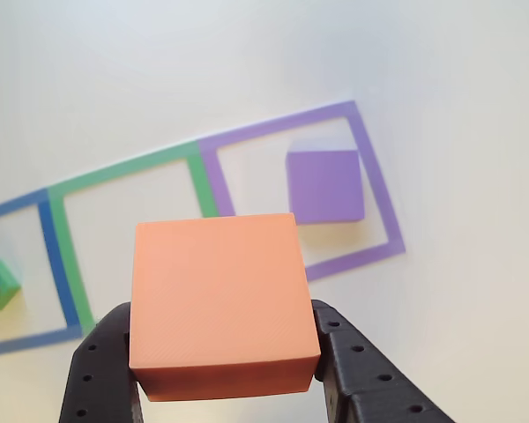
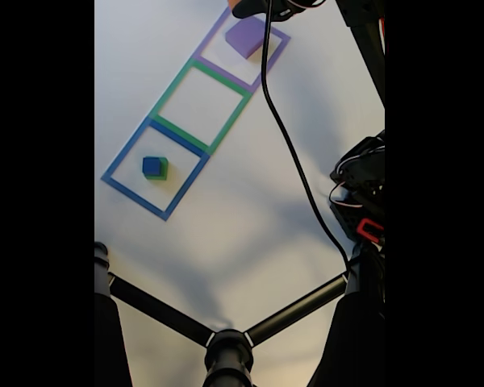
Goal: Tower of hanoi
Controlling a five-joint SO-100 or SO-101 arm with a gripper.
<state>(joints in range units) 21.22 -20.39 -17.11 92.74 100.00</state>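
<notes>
Other view: the fingers [image 1: 222, 352] are clamping the orange block [image 1: 219, 300] from both sides and carrying it clear of the white tabletop [image 1: 458, 106]. Judged step: moving orange onto the flat purple block [image 1: 325, 184], which is lying inside the purple taped outline [image 1: 381, 189]; next, centring above it and lowering. The blue cube [image 2: 152, 166] is sitting on the green block [image 2: 162, 169] in the blue outline [image 2: 129, 148].

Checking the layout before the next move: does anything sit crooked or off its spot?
Only slightly: the purple block sits off-centre in the purple outline, toward its far right corner. The orange block is held squarely in the gripper.
</notes>
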